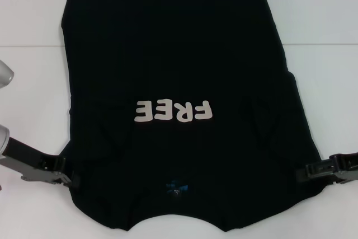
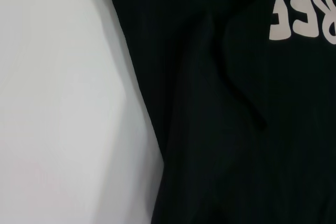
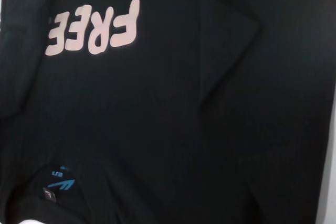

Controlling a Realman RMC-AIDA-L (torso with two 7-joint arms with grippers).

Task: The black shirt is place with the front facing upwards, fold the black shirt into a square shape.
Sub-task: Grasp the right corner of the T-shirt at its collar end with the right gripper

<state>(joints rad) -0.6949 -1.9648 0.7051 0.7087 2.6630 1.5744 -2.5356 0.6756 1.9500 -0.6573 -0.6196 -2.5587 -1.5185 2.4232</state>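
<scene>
Shirt (image 1: 179,54), black, lies flat on a white table (image 1: 33,15), filling the frame's middle, "FREE" lettering (image 1: 174,111) upside down, sleeves folded inward. Left gripper (image 1: 66,176) touches its lower-left edge, right gripper (image 1: 305,172) its lower-right edge; whether either grips the cloth cannot be told.

White tabletop (image 1: 33,9), plain, evenly lit; faint seam line across far side.
</scene>
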